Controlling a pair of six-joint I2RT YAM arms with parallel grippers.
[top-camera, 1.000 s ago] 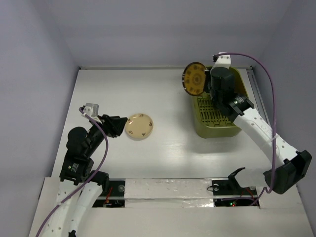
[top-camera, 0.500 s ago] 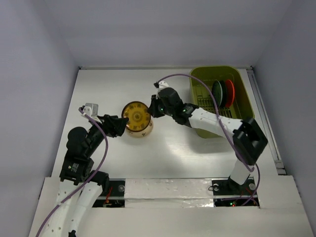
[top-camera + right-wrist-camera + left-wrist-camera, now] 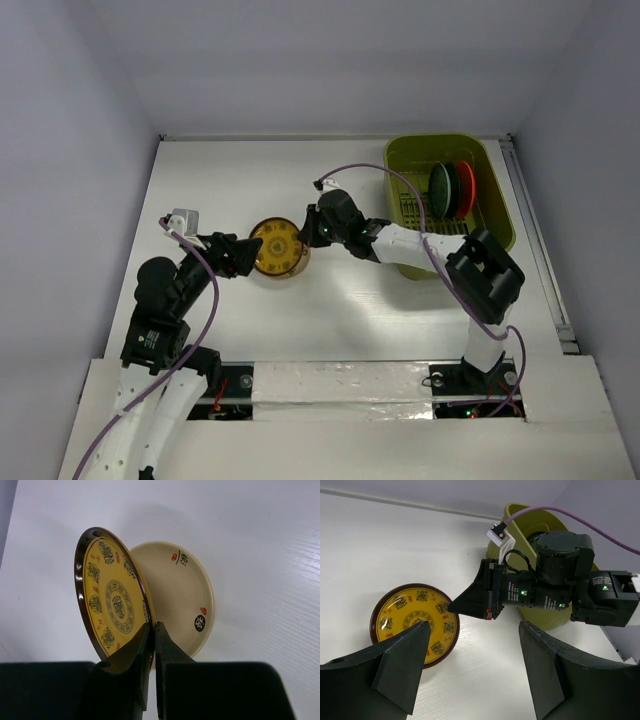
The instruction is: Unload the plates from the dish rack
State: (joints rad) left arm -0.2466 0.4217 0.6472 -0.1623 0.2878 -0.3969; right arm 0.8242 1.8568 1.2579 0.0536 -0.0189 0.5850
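Note:
My right gripper (image 3: 154,630) is shut on the rim of the yellow-orange plate (image 3: 112,602). It holds the plate tilted just over the cream plate (image 3: 180,587), which lies flat on the table. In the top view the yellow plate (image 3: 277,247) covers most of the cream one, and the right gripper (image 3: 312,232) is at its right edge. My left gripper (image 3: 240,255) is open and empty at the plate's left edge. In the left wrist view the plate (image 3: 415,622) lies beside the left finger (image 3: 400,660). The black plate (image 3: 440,188) and orange-red plate (image 3: 465,188) stand in the olive dish rack (image 3: 440,142).
The rack sits at the table's far right, and my right arm stretches from it leftward across the middle. A purple cable (image 3: 360,170) loops above that arm. The table's back edge meets the wall just behind the rack.
My right gripper carried the yellow plate from above the rack leftward and down onto the cream plate. In the last half second it settled a little lower. The left arm has not moved.

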